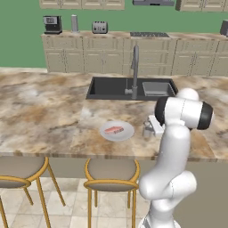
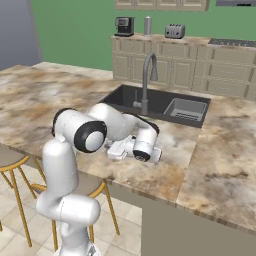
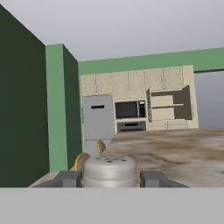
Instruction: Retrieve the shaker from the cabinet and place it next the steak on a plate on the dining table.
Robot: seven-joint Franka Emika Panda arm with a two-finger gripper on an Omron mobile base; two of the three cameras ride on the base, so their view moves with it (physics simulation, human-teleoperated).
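Note:
The small grey shaker (image 3: 109, 169) sits between my fingertips (image 3: 65, 178), and its perforated cap faces the hand camera. My gripper (image 3: 109, 179) is shut on it. From the left base view, the gripper (image 1: 147, 126) holds the shaker (image 1: 146, 132) low over the marbled dining table (image 1: 44, 111), just right of the plate (image 1: 127, 133). The pinkish steak (image 1: 114, 130) lies on that plate. Whether the shaker touches the tabletop I cannot tell. Far across the room, the cabinet (image 3: 169, 104) stands with its doors open. In the right base view my arm (image 2: 120, 130) hides the plate and shaker.
The black sink (image 1: 111, 89) and tall faucet (image 1: 135, 67) lie behind the plate. Two stools (image 1: 111, 171) stand under the table's near edge. A coffee machine (image 1: 52, 24), a grey canister (image 1: 74, 23) and a toaster (image 1: 99, 27) line the back counter.

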